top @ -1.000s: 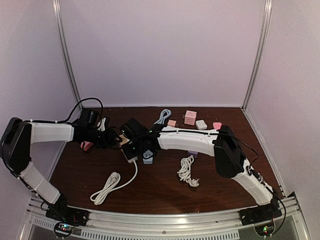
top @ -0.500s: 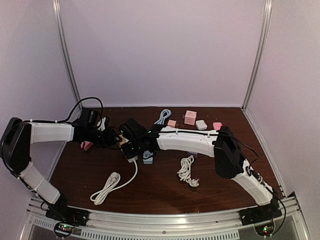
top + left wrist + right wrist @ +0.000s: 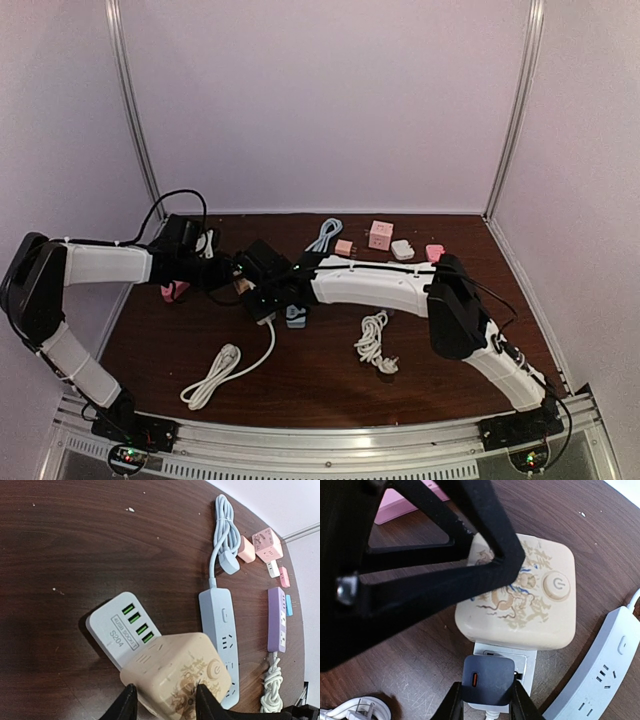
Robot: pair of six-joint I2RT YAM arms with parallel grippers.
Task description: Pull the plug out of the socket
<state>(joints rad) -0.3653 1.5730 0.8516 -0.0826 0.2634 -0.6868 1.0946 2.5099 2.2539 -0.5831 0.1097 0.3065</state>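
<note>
Left pincer (image 3: 165,705) pinches the beige cube (image 3: 175,672); right pincer (image 3: 486,700) apparently clamps plug (image 3: 487,680).

The white charger (image 3: 122,630) carries a label reading "S204", with a smaller line above it too fine to read surely. The round button (image 3: 556,585) on the beige cube (image 3: 535,625) bears a power sign.

- The cube socket (image 3: 520,597) is showing cream, with brown dragon-like swirls running across its top.
- The plug (image 3: 487,680) is looking dark slate-blue.
- The USB block (image 3: 122,627) is showing white with green ports.
</note>
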